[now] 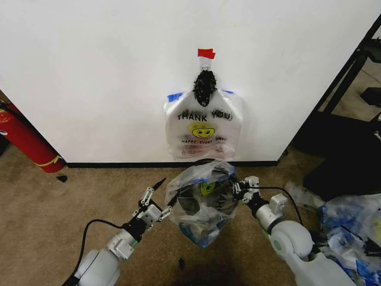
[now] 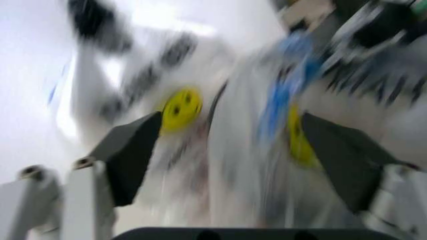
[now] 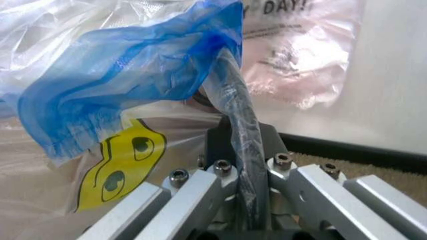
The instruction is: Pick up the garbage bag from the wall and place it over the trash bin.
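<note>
While bag bundle [image 1: 203, 126] hangs behind, garbage bag [image 1: 201, 202] drapes trash bin [image 1: 191, 205].

- The left arm reaches forward from low on the left. Its left end effector [image 1: 156, 201] has its two fingers spread wide apart, close to the garbage bag [image 1: 201, 202].
- The right arm bends in from the right. Its right end effector [image 1: 240, 187] is pinched tight on the bag's rolled edge.
</note>
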Robot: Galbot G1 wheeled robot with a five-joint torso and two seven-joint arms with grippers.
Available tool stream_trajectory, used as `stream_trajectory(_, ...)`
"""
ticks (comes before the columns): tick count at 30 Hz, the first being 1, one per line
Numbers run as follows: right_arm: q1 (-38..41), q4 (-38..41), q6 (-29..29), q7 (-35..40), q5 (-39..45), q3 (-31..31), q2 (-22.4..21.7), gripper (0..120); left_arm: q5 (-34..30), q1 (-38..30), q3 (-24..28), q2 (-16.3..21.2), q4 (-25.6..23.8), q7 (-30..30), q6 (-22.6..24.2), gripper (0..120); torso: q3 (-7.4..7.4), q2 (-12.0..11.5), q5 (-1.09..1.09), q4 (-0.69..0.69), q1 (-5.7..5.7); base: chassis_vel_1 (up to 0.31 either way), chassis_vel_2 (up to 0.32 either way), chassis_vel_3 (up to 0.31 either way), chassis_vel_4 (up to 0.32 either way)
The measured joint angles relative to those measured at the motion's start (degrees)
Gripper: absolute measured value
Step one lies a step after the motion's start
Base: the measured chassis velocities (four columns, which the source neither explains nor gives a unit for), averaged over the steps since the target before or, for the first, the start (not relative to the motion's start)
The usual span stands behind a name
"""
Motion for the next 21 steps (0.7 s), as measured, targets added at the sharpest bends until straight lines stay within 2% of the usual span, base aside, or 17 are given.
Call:
stream_trajectory(3, 0.11, 0.56, 0.49, 0.41, -4.90, -0.98, 0.19, 0, 3.43, -2.55, 2.00, 0.06, 1.09, 0.33, -3.10, 97, 0.00, 0.00, 0.00, 0.00, 0.00, 0.000, 0.000, 0.000, 0.000)
stream_trajectory(8, 0.58, 0.90, 0.31, 1.21, -9.40, -2.05, 0.28, 0, 8.15, -6.77, 4.75, 0.38, 3.79, 0.62, -4.58, 100, 0.00, 0.00, -0.01, 0.00, 0.00, 0.000, 0.000, 0.000, 0.000)
stream_trajectory(11, 1.21, 0.74, -0.58, 1.73, -10.86, -2.71, 0.39, 0, 10.66, -9.85, 6.42, 1.05, 5.85, 1.27, -5.65, 91, 0.00, 0.00, 0.00, 0.00, 0.00, 0.000, 0.000, 0.000, 0.000)
stream_trajectory(14, 1.67, 0.50, -1.11, 1.84, -11.23, -3.07, 0.48, 0, 11.64, -12.03, 7.57, 1.41, 7.27, 1.63, -6.17, 87, 0.00, 0.00, 0.01, 0.01, 0.00, 0.000, 0.000, 0.000, 0.000)
stream_trajectory(19, 2.59, 0.40, -2.29, 1.86, -11.97, -3.88, 0.81, 0, 12.69, -18.70, 12.36, 1.49, 11.66, 2.08, -6.47, 66, 0.00, 0.00, 0.00, 0.00, 0.00, 0.000, 0.000, 0.000, 0.000)
stream_trajectory(20, 2.75, 0.40, -2.66, 1.84, -12.22, -4.13, 0.91, 0, 13.05, -20.49, 13.58, 1.13, 12.79, 2.26, -6.47, 55, 0.00, 0.00, 0.00, 0.00, 0.00, 0.000, 0.000, 0.000, 0.000)
stream_trajectory(21, 2.79, 0.40, -2.75, 1.83, -12.26, -4.20, 0.96, 0, 13.24, -20.96, 13.87, 0.96, 13.15, 2.26, -6.47, 50, 0.00, 0.00, 0.01, 0.00, 0.00, 0.000, 0.000, 0.000, 0.000)
